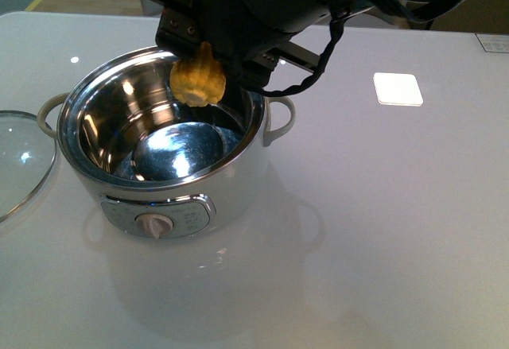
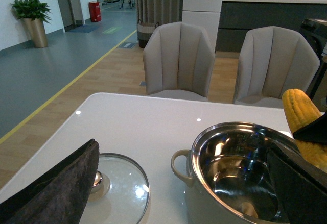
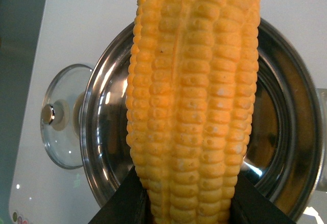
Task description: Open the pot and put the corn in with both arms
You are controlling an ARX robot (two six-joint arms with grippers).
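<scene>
Holding the corn cob [image 1: 199, 79] around its middle, the right gripper [image 1: 216, 48] has its fingers closed on the cob, which hangs nearly upright with its lower end dipping just below the far rim of the pot [image 1: 238, 182]. In the right wrist view the cob points straight down over the shiny steel interior, which looks empty. The opening step appears done: the glass lid [image 1: 24, 158] lies flat on the white table [image 1: 398, 206] just beside the pot, on the robot's left. The left gripper [image 2: 179, 163] hangs near the lid with its dark fingers [image 2: 56, 193] spread wide and nothing between them, as far as its own wrist view shows. What is left, by my judgement, is the last part: lowering the cob a little further toward the middle of the pot and letting it go, so that it comes to rest inside.
</scene>
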